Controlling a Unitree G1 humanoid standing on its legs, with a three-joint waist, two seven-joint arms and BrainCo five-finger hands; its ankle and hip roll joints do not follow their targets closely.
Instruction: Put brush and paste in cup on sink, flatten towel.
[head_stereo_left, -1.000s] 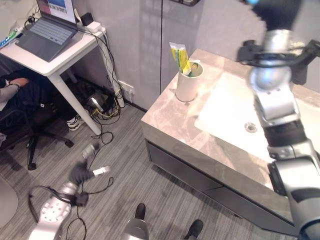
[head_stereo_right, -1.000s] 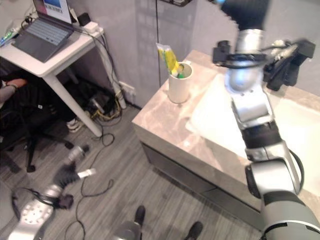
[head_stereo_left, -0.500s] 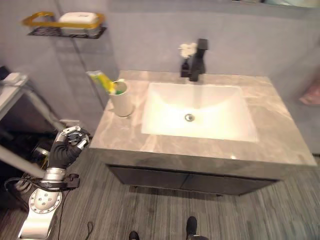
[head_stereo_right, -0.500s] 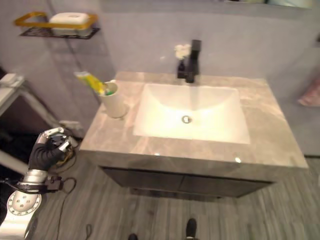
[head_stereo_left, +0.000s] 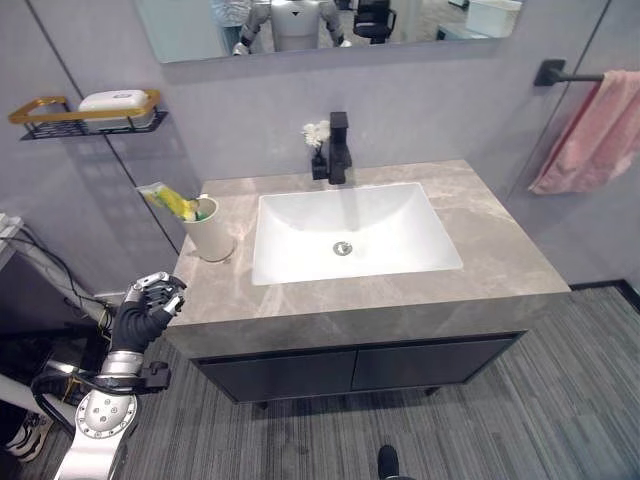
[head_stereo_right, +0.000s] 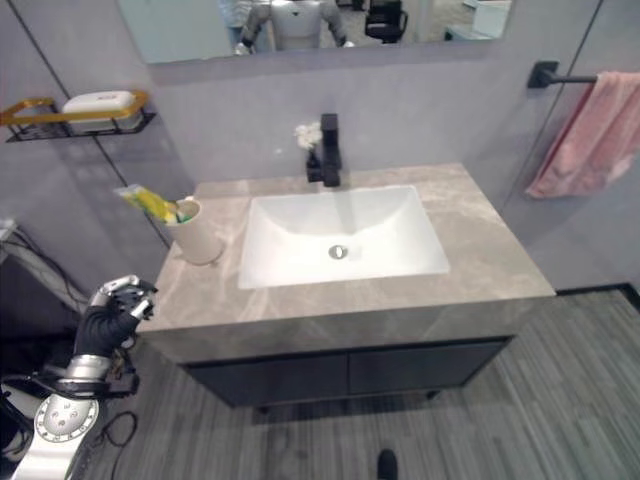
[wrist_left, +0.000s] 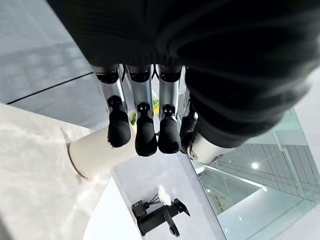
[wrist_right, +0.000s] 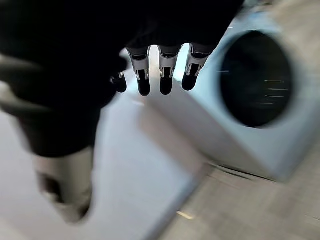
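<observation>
A white cup (head_stereo_left: 212, 235) stands on the grey counter (head_stereo_left: 490, 240) left of the white sink basin (head_stereo_left: 300, 255). A yellow toothpaste tube (head_stereo_left: 165, 200) and a green toothbrush (head_stereo_left: 201, 213) stick out of the cup. A pink towel (head_stereo_left: 590, 130) hangs bunched on a black bar on the right wall. My left hand (head_stereo_left: 140, 315) hovers low beside the counter's left front corner, fingers (wrist_left: 145, 135) curled and holding nothing; past them the left wrist view shows the cup (wrist_left: 95, 152). My right hand (wrist_right: 161, 70) has open fingers and nothing in it.
A black faucet (head_stereo_left: 338, 150) with a small white flower beside it stands behind the basin. A wire shelf (head_stereo_left: 85, 108) with a soap dish hangs on the left wall. A white appliance (wrist_right: 240, 110) with a round dark door lies past the right hand.
The camera has swung from the desk and floor on the left to face the sink. My raised right arm has left the eye views. My left hand's fingers have curled in.
</observation>
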